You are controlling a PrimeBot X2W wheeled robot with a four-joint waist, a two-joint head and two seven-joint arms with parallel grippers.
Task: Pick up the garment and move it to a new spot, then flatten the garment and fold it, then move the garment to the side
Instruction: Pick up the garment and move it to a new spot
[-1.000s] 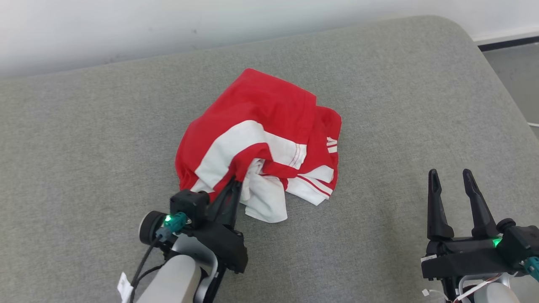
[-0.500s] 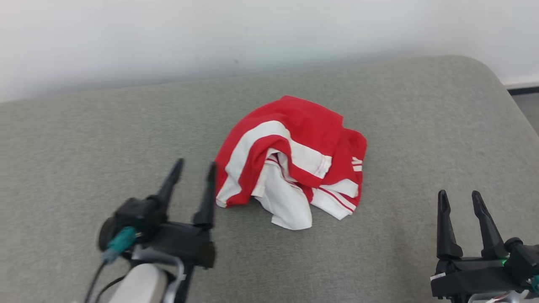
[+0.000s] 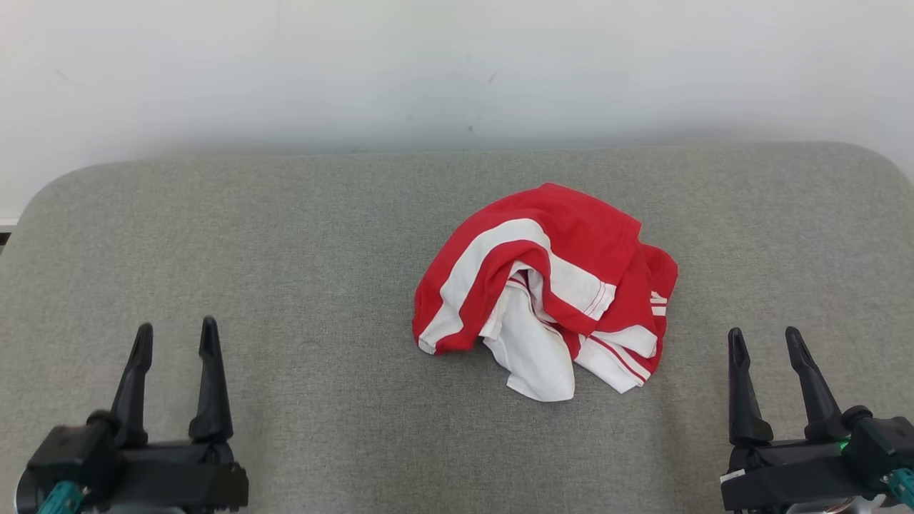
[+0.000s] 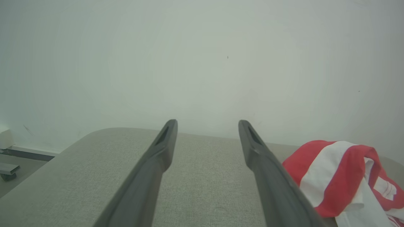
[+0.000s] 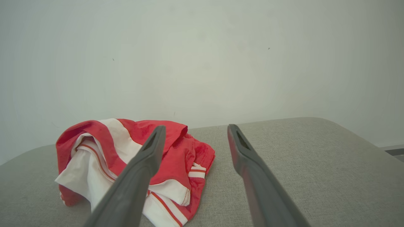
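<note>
The garment (image 3: 550,285) is a crumpled red and white heap lying near the middle of the grey cushioned surface (image 3: 285,250). It also shows as a heap at the right edge of the left wrist view, garment (image 4: 341,176), and left of centre in the right wrist view, garment (image 5: 126,164). My left gripper (image 3: 176,335) stands open at the lower left, well apart from the cloth, with nothing between its fingers. At the lower right my right gripper (image 3: 766,339) is open too, empty, a little right of the heap.
A pale wall (image 3: 457,71) runs along the far edge of the surface. The surface's rounded corners (image 3: 878,160) show at the back left and back right. A strip of floor with a dark skirting (image 4: 28,154) lies beyond the left end.
My left gripper has let go of the garment, opened and drawn back to the lower left. The garment now lies loose. The head view has swung, shifting the whole picture.
</note>
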